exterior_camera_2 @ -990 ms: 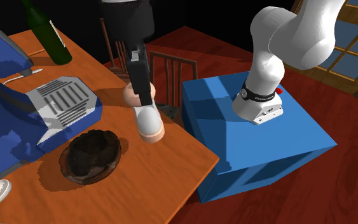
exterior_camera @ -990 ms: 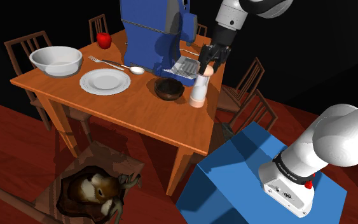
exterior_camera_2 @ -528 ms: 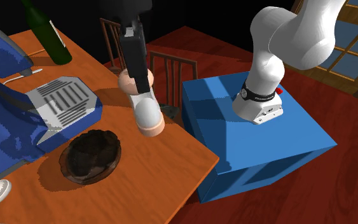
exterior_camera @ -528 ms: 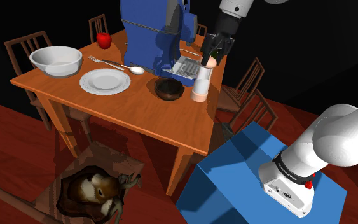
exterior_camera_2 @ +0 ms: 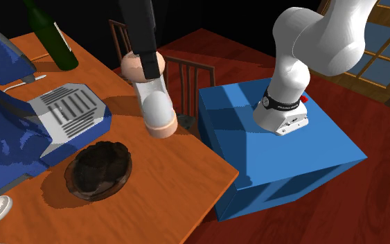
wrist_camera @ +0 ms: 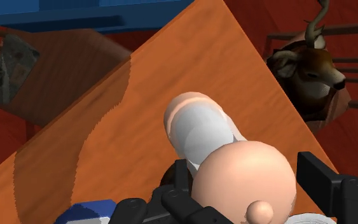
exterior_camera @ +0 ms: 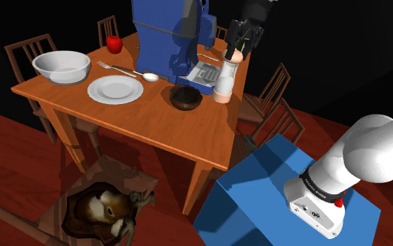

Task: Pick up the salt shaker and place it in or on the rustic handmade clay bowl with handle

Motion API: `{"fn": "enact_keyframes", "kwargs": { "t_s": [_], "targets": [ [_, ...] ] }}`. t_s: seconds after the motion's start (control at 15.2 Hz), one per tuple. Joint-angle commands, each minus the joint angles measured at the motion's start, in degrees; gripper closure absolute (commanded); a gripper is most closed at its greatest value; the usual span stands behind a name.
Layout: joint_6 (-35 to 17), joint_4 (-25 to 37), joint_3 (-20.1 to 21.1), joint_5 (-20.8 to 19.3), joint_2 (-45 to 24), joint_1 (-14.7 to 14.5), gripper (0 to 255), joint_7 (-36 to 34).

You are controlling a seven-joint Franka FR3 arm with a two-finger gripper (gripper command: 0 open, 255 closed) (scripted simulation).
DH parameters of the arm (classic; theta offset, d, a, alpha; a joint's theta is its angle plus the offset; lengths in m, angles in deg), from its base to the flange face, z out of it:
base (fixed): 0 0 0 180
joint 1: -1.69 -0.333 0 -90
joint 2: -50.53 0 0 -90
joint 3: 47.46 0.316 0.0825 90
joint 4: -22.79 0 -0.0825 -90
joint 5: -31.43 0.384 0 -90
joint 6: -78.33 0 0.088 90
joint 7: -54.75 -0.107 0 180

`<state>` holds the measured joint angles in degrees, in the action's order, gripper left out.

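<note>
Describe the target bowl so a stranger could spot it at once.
Find the orange table and the big blue machine on it. Right by the machine's grey tray sits a small bowl. It is dark brown and rough, unlike the white bowl and white plate.

The salt shaker (exterior_camera: 223, 77) has a white body with a rounded peach top and a peach base. It hangs tilted, its top clasped by the gripper (exterior_camera: 237, 52) and its base over the table (exterior_camera_2: 160, 181) near the edge. The bowl (exterior_camera: 186, 98) is dark brown and rough. It sits upright on the table, just beside the shaker on the shoulder view's left.
</note>
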<state>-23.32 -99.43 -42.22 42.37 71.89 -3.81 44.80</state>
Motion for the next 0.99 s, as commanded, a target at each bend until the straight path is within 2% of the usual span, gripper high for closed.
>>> {"fn": "enact_keyframes", "kwargs": {
  "t_s": [0.0, 0.53, 0.73, 0.92],
  "targets": [
    [1.07, 1.33, -0.01, -0.07, -0.26, 0.01, 255, -0.20],
    [7.13, 25.55, 0.08, -1.83, -18.35, 0.43, 255, -1.48],
    [10.85, 36.90, 0.16, -2.57, -25.94, 0.38, 255, -2.19],
    [15.93, 50.84, 0.25, -3.39, -34.77, 0.13, 255, -3.07]
  ]
}}
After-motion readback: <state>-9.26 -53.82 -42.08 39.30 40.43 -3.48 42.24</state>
